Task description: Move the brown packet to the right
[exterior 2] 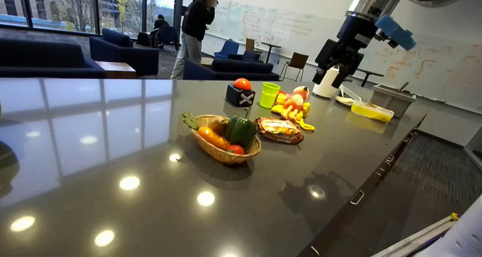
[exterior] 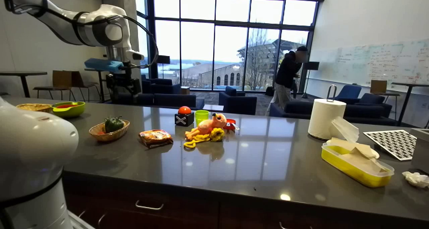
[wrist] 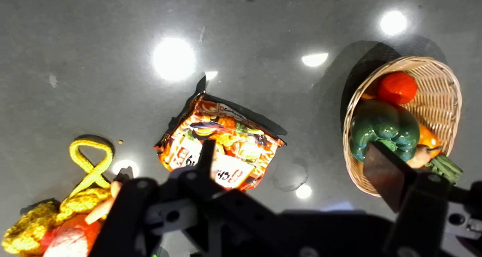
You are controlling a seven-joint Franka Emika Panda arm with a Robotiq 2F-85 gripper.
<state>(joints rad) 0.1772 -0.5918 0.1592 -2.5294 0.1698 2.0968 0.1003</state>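
Sitting between far and near edges of the counter (exterior: 268, 175) in an exterior view: brown packet (exterior: 156, 137)! Yellow tub (exterior: 352, 170), towards the near edge, holds brown paper (exterior: 362, 157). In an exterior view, wicker basket (exterior 2: 216, 154) carries green pepper (exterior 2: 241, 131), carrot (exterior 2: 213, 137), tomato (exterior 2: 236, 149). Wrist view: gripper (wrist: 292, 151) jaws wide apart, gripping nothing.
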